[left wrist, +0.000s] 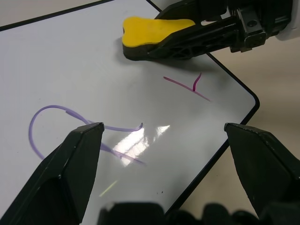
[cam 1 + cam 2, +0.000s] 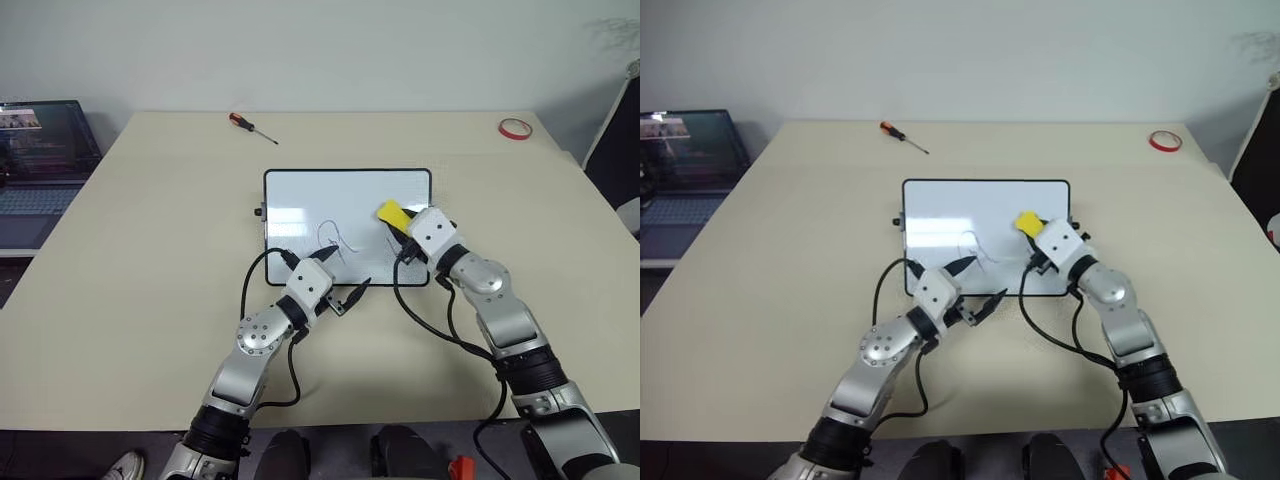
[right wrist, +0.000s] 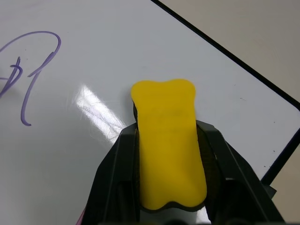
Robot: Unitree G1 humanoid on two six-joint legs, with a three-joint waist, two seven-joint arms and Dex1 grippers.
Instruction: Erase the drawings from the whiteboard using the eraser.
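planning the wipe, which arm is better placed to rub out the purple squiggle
Right: its pincer is shut on the eraser over the whiteboard, beside the purple squiggle. The left pincer is open and holds nothing.

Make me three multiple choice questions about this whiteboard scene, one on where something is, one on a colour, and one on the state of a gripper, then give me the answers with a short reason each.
1. Where does the screwdriver lie?
A. On the whiteboard
B. On the table beyond the whiteboard, toward its far left
C. In the left gripper

2. What colour is the eraser?
A. Yellow
B. Red
C. Green

3. How is the right gripper?
A. Open and holding nothing
B. Shut on the tape ring
C. Shut on the eraser

Answers:
1. B: the head views show it on the bare table past the far edge of the whiteboard.
2. A: the right wrist view shows a yellow block between the black fingers.
3. C: both fingers press against the eraser's sides above the board, while the red tape ring lies at the table's far right corner.
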